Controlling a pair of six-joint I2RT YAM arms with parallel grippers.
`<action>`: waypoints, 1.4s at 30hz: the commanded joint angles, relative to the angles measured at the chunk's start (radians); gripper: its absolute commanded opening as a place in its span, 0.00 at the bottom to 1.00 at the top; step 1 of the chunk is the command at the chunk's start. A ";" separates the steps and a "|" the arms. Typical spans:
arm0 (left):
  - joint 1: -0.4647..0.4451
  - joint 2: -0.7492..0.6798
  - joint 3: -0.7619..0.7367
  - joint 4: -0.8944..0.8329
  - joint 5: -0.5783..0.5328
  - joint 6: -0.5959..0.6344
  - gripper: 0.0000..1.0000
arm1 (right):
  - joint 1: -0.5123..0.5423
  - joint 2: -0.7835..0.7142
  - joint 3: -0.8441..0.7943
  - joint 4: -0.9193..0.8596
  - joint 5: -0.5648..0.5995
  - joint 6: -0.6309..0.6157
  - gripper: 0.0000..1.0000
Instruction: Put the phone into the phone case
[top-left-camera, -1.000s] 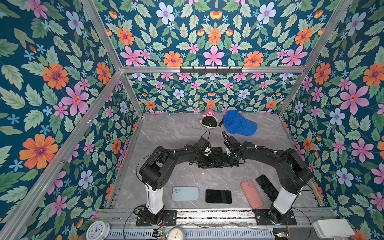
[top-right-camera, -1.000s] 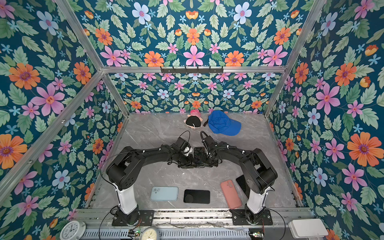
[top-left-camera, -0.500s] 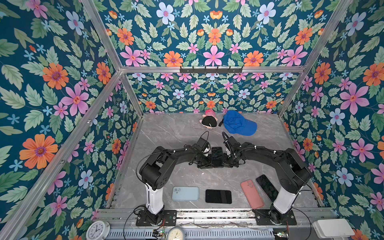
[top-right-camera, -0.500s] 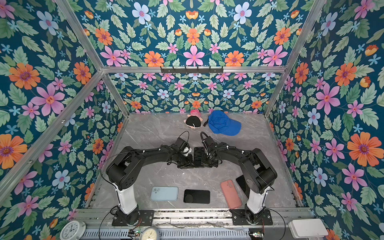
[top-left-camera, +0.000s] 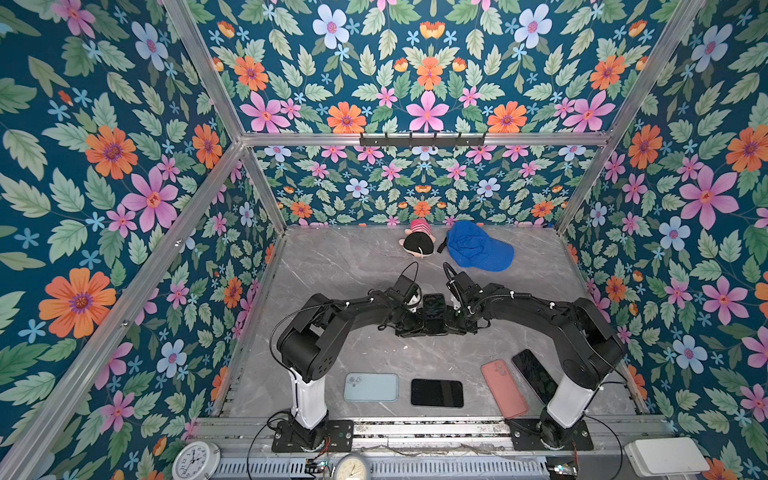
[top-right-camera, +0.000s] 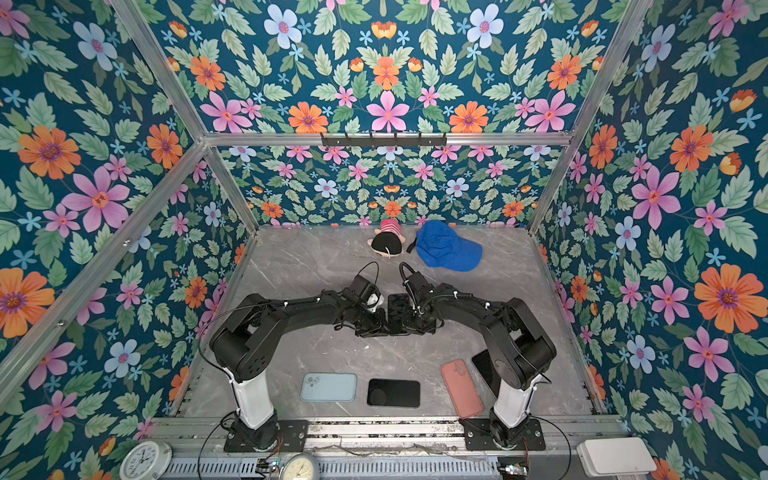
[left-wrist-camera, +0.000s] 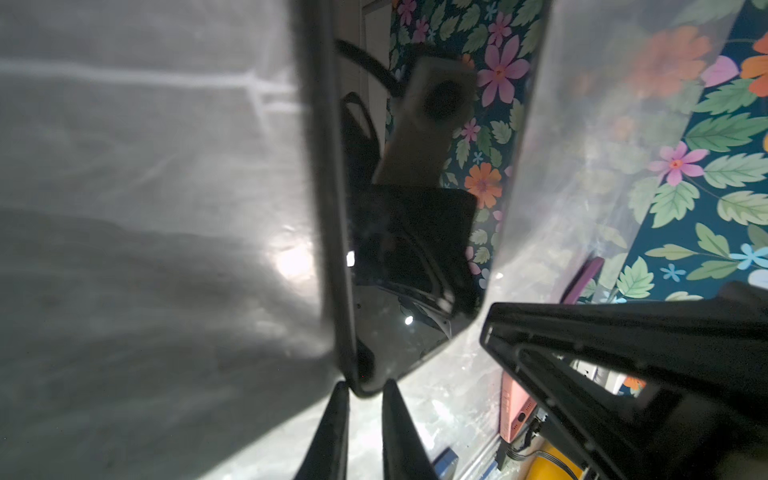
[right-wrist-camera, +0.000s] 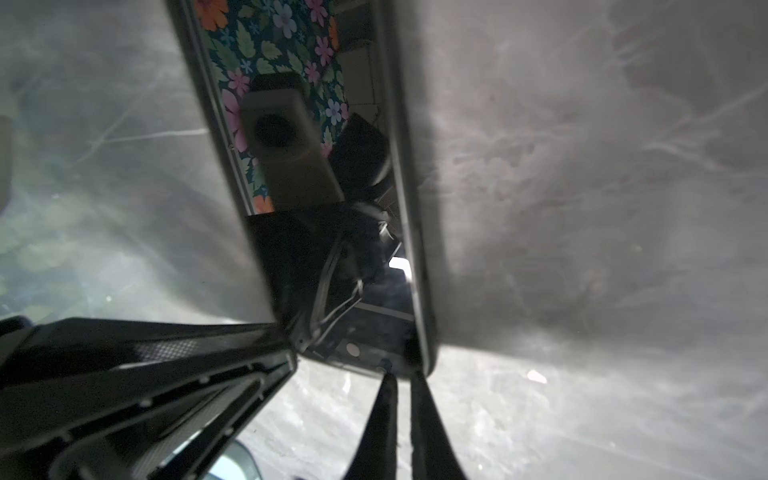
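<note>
A black phone (top-left-camera: 434, 307) (top-right-camera: 398, 307) sits mid-table between my two arms, inside a black phone case whose thick dark rim (left-wrist-camera: 328, 208) (right-wrist-camera: 409, 208) runs along one long side. Its glossy screen (left-wrist-camera: 415, 249) (right-wrist-camera: 299, 232) mirrors the wrist cameras. A pale metal edge (right-wrist-camera: 220, 145) shows on the other long side. My left gripper (top-left-camera: 417, 328) (left-wrist-camera: 365, 384) is pinched on a near corner of the case. My right gripper (top-left-camera: 453, 326) (right-wrist-camera: 401, 372) is pinched on the rim at the other near corner. The far end of the phone is free.
Along the front edge lie a light blue case (top-left-camera: 371, 387), a black phone (top-left-camera: 436, 392), a pink case (top-left-camera: 503, 388) and a dark phone (top-left-camera: 535, 375) by the right arm's base. A blue cap (top-left-camera: 476, 246) and a plush toy (top-left-camera: 419, 243) sit at the back.
Both grippers have stayed at the phone's near end. The phone between them has shifted slightly and shows more fully from above.
</note>
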 joint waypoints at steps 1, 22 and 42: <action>0.003 -0.019 0.008 -0.009 -0.016 0.006 0.22 | -0.007 -0.012 0.011 -0.030 0.032 -0.023 0.17; 0.013 0.036 0.016 0.043 0.032 -0.023 0.29 | -0.022 0.050 0.028 0.008 -0.037 -0.041 0.36; 0.014 0.050 0.008 0.067 0.050 -0.027 0.27 | -0.022 0.067 0.013 0.039 -0.062 -0.029 0.19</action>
